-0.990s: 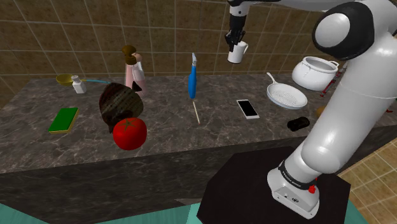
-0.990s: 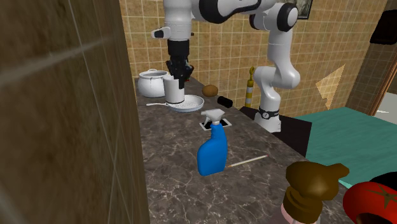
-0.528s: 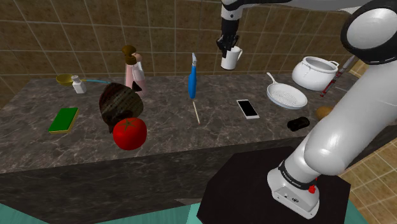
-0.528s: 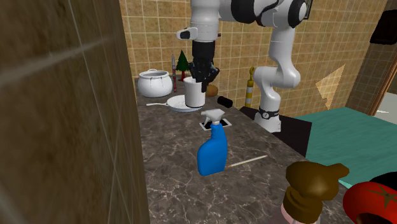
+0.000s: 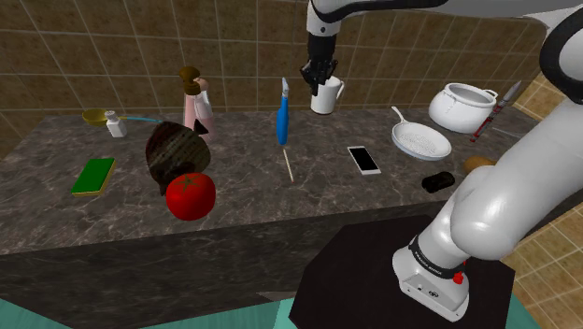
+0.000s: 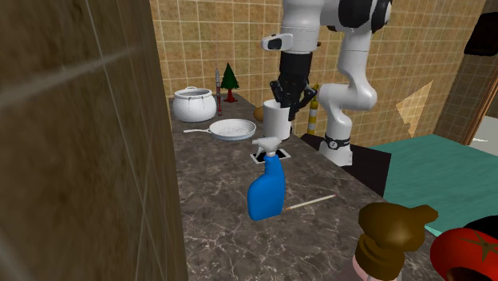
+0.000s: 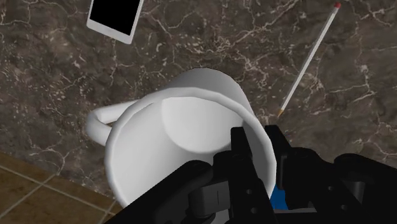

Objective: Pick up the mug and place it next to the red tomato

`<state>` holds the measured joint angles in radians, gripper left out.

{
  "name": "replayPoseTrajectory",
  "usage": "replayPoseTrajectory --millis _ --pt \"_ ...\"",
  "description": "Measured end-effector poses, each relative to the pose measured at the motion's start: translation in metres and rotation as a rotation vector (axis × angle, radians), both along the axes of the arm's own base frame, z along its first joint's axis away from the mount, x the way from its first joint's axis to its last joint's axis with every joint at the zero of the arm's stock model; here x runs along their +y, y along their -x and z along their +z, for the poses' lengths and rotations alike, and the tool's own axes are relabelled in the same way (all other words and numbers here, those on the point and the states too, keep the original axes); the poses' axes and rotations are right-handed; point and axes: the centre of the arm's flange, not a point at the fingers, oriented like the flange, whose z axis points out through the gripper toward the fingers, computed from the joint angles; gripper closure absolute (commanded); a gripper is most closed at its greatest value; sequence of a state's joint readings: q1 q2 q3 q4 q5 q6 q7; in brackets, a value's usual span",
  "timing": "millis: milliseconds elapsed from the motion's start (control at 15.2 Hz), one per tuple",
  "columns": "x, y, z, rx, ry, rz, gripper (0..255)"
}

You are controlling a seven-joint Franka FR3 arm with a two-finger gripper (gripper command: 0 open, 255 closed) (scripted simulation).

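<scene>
Jaws clenched on the white mug at its rim, one finger inside and one outside, so it hangs nearly upright above the middle of the counter. That's too low, I'd say, to clear the blue spray bottle. The red tomato sits near the front edge, well apart.

End effector w/ mug moved to shoulder view's left, now nearer spray bottle.
</scene>
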<state>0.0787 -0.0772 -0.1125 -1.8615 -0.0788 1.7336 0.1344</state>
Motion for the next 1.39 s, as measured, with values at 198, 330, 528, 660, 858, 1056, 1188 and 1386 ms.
replayPoseTrajectory --millis 198,330,528,660,858,1056,1188,1386 --pt "0.036 0.007 0.002 0.000 0.000 0.000 255" --pt "0.065 0.014 -0.002 0.000 0.000 0.000 255" --pt "0.103 0.022 -0.002 0.000 0.000 0.000 255" --pt "0.129 0.028 -0.003 0.000 0.001 0.000 255" --pt "0.167 0.033 -0.005 0.000 0.000 -0.001 255" --pt "0.207 0.042 0.001 0.000 0.001 0.000 255" --pt "0.234 0.049 0.002 0.000 0.001 0.000 255" --pt "0.272 0.057 0.001 0.000 0.001 0.000 255"
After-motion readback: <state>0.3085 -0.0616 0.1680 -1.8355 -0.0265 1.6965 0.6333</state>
